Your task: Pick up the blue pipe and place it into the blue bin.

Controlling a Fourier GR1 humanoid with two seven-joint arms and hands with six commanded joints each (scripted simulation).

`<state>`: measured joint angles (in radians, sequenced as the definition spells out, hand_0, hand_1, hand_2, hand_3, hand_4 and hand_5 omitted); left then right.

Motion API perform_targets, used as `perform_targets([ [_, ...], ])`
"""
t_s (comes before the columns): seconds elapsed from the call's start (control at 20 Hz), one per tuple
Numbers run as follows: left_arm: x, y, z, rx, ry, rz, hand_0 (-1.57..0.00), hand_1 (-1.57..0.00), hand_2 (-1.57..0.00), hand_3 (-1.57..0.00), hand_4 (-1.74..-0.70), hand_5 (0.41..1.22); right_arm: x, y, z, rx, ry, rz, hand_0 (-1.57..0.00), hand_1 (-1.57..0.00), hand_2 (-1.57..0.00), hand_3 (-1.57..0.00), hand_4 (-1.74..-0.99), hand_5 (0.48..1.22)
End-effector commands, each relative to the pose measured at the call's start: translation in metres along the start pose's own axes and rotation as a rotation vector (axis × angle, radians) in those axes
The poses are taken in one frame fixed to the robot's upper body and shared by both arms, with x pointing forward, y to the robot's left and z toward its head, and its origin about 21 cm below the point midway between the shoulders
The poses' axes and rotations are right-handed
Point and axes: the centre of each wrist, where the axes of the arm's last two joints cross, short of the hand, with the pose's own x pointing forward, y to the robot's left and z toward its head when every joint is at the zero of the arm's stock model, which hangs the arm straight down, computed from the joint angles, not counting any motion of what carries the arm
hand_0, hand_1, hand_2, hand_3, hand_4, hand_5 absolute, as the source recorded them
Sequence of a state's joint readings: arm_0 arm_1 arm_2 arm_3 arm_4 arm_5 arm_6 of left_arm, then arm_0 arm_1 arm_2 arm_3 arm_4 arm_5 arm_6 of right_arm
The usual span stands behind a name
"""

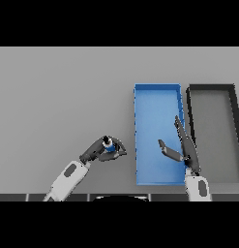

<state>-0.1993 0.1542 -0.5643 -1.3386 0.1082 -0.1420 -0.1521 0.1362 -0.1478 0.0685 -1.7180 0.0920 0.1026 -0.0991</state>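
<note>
A plain grey bench (63,97) fills the head view from edge to edge. Two shallow rectangular bins rest directly on it, both on the robot's right side. The blue bin (157,101) stands upright with its long sides running away from the robot, its inside floor the same blue as its low walls. Just beside it, farther right, sits a black bin (190,104) with dark walls and a grey floor; the two lie parallel, with only a narrow strip of bench showing between them. The black bin reaches nearly to the view's right edge.
</note>
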Motion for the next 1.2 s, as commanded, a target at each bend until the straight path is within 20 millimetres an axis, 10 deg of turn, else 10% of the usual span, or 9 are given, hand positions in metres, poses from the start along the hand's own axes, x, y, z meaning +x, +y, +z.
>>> perform_targets([
  [0.0, 0.001, -0.002, 0.002, 0.004, -0.003, -0.019, -1.28, -1.31, -1.34, -1.27, -1.63, 1.118, 0.000, 0.000, -0.001, -0.001, -0.005, 0.002, 0.00, 0.00, 0.00, 0.00, -1.258, 0.615],
  [0.65, 0.077, -0.011, -0.021, -0.079, -0.223, -0.043, -1.55, -1.56, -1.56, -1.45, -1.72, 1.215, 0.000, -0.004, 0.001, 0.001, -0.019, 0.033, 0.00, 0.00, 0.00, 0.00, -1.216, 0.637],
  [1.15, 0.081, -0.017, -0.020, -0.118, -0.180, -0.057, -1.57, -1.57, -1.57, -1.44, -1.73, 1.219, -0.001, -0.003, 0.006, -0.016, -0.030, 0.045, 0.00, 0.00, 0.00, 0.00, -1.186, 0.629],
])
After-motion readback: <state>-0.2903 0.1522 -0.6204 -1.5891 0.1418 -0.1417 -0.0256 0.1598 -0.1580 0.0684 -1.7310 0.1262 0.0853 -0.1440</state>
